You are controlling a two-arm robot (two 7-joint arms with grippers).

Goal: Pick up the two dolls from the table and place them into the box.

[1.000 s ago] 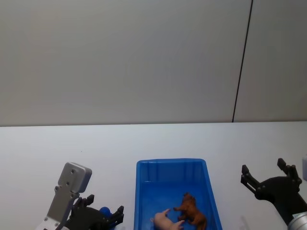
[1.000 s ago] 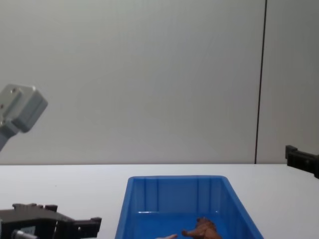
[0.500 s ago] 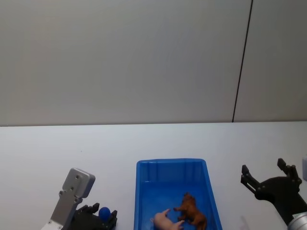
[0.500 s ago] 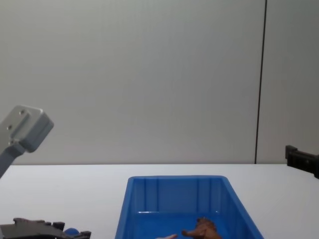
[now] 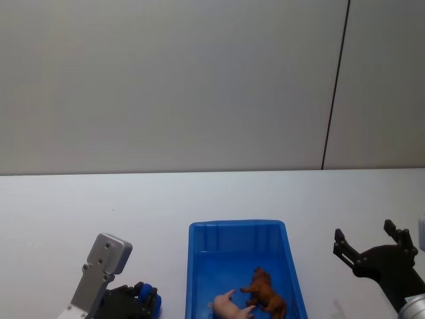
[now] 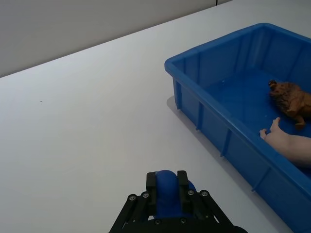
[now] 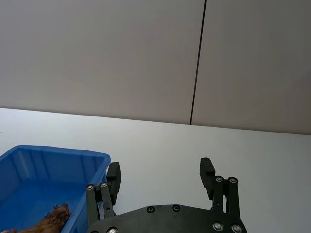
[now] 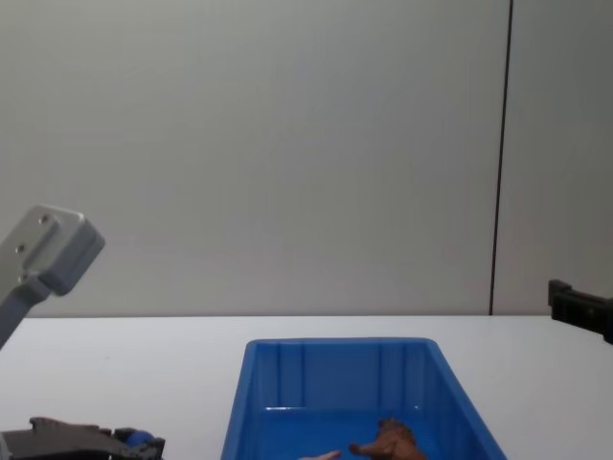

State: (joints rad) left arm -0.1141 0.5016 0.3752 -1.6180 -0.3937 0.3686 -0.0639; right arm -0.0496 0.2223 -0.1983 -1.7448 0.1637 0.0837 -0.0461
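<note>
My left gripper (image 6: 167, 177) is shut on the small dark-blue doll (image 6: 167, 193), low over the white table (image 6: 87, 121) to the left of the box. In the head view this gripper (image 5: 143, 298) and the blue doll (image 5: 150, 292) sit at the bottom left. The bright-blue box (image 5: 236, 225) stands at centre, and the brown lion doll (image 5: 265, 291) lies inside it; the lion (image 6: 291, 97) also shows in the left wrist view. My right gripper (image 5: 370, 247) hovers open to the right of the box, holding nothing.
A pink toy figure (image 5: 229, 306) lies in the box beside the lion. Bare white tabletop stretches behind the box and to both sides. A grey wall with a dark vertical seam (image 5: 335, 86) rises behind the table.
The left gripper's fingers, open around the blue doll a second ago, have come together on it, and the arm has sunk a little. The right arm has not moved.
</note>
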